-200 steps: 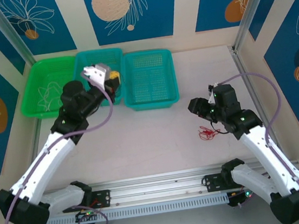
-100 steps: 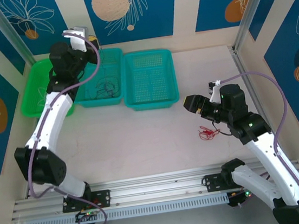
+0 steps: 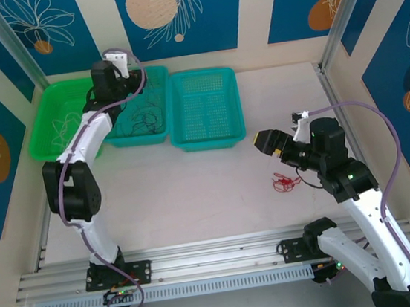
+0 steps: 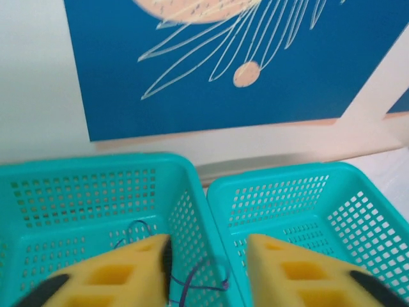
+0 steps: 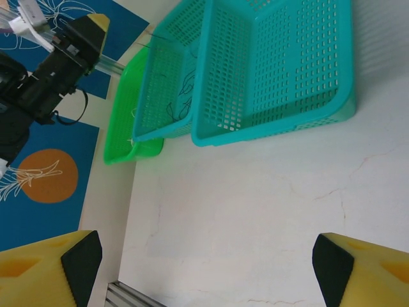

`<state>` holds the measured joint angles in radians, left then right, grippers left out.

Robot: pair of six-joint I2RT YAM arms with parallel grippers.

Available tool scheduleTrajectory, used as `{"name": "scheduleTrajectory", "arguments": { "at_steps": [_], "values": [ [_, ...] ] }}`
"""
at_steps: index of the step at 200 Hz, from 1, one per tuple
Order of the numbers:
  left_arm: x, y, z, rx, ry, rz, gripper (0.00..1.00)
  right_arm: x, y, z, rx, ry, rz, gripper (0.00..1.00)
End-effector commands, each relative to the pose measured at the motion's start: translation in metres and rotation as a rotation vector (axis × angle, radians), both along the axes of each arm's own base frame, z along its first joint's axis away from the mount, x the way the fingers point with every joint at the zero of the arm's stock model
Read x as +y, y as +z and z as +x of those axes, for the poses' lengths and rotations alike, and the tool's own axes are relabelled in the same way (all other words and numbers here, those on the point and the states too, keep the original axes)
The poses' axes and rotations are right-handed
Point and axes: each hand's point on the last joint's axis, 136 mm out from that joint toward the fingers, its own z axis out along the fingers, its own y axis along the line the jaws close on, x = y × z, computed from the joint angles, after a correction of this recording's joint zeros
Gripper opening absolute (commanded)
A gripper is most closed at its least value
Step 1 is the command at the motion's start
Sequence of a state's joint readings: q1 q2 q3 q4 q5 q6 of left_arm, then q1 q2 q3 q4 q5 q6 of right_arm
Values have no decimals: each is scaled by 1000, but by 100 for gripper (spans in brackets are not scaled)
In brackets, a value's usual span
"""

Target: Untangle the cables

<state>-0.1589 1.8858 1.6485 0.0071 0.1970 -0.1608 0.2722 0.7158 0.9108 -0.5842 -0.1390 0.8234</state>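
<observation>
The red cable (image 3: 285, 182) lies in a small loose tangle on the table, just below my right gripper (image 3: 267, 142). That gripper (image 5: 204, 268) is wide open, with bare table between its yellow fingers (image 5: 48, 265). The dark cable (image 3: 145, 120) lies in the middle teal basket (image 3: 152, 76) and shows as thin loops (image 4: 192, 281) (image 5: 182, 89). The whitish cable (image 3: 67, 125) rests in the green basket (image 3: 43, 117). My left gripper (image 3: 113, 66) is raised over the back of the middle basket. It (image 4: 208, 275) is open and holds nothing.
A second teal basket (image 3: 206, 134) with nothing in it stands right of the middle one. The blue and cream back wall (image 4: 223, 57) is close behind the baskets. Metal posts stand at the left and right edges, and a rail runs along the front.
My left arm has swung from over the middle teal basket down toward the back wall, uncovering the dark cable in the basket. My right gripper has risen a little.
</observation>
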Motion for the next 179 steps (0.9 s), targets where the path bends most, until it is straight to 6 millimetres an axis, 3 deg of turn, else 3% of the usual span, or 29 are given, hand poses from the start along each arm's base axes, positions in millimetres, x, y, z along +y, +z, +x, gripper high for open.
{"name": "scheduleTrajectory", "arguments": {
  "at_steps": [1, 14, 52, 73, 94, 139, 159, 179],
  "values": [
    [15, 13, 2, -24, 43, -12, 51, -1, 5, -8, 14, 10, 14, 87],
    [17, 26, -5, -51, 42, -21, 58, -2, 4, -8, 18, 4, 13, 87],
    [9, 83, -53, -165, -34, -102, 58, -16, -7, -2, 46, -91, -7, 87],
    [-8, 109, -94, -204, -148, -196, 58, -42, -27, -1, 112, -236, -60, 87],
    [-25, 120, -138, -218, -250, -248, 59, -73, -58, -6, 229, -388, -129, 87],
    [-64, 98, -226, -217, -374, -165, 60, -108, -128, -19, 441, -522, -221, 86],
    [-85, 80, -255, -186, -441, -142, 68, -110, -162, -21, 561, -530, -219, 86],
    [-104, 66, -276, -162, -511, -136, 70, -108, -193, -19, 660, -517, -200, 84]
  ]
}}
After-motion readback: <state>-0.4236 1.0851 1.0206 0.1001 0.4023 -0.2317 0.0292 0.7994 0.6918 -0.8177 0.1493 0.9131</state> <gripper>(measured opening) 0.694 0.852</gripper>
